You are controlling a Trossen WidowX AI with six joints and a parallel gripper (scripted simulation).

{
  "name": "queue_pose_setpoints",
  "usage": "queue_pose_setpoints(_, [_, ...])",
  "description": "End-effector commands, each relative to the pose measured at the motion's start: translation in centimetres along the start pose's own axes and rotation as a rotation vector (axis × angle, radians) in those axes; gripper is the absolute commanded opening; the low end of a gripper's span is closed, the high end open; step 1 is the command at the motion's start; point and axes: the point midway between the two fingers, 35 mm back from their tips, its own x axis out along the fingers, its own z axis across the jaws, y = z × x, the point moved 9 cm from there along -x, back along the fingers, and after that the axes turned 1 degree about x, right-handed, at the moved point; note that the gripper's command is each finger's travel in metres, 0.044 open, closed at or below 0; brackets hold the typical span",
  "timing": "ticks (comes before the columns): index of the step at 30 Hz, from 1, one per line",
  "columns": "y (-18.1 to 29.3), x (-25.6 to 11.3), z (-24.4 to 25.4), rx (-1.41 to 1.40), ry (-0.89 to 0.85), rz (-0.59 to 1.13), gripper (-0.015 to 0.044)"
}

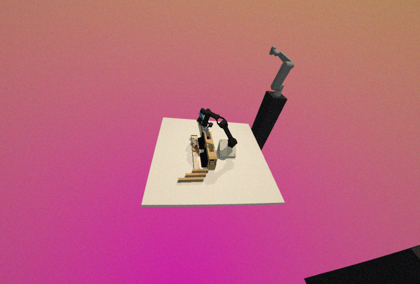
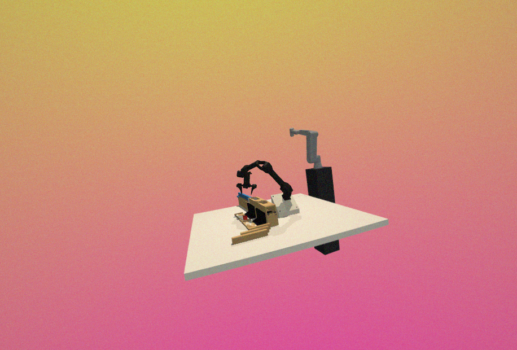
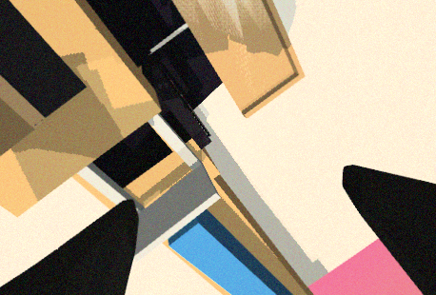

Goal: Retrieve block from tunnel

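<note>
Spreading its empty fingers wide above the blue handle (image 1: 201,115) (image 2: 244,196) (image 3: 229,262), the gripper (image 1: 205,125) (image 2: 246,193) (image 3: 241,191) probably needed clearance; a red block (image 1: 196,146) (image 2: 244,217), perhaps the target, lay beside the wooden tunnel (image 1: 212,155) (image 2: 272,218) (image 3: 77,128).

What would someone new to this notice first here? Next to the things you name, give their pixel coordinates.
Probably the pale square table (image 1: 170,194) (image 2: 218,247) against the vivid pink surroundings. Next, the black arm (image 1: 229,133) (image 2: 276,178) arching over the wooden tunnel (image 1: 212,154) (image 2: 270,216), and the bright blue handle (image 1: 201,115) (image 2: 244,196) (image 3: 229,262) below its open fingers.
</note>
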Motion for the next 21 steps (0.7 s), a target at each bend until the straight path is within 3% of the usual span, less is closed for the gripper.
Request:
queue_pose_setpoints(1, [-5.9,-0.2,-1.6,0.364,-0.058,-0.02,0.044])
queue_pose_setpoints(14, [-17.3,0.2,-2.1,1.085,-0.198,0.036,0.044])
queue_pose_setpoints(21, [-17.7,0.2,-2.0,1.112,-0.203,0.041,0.044])
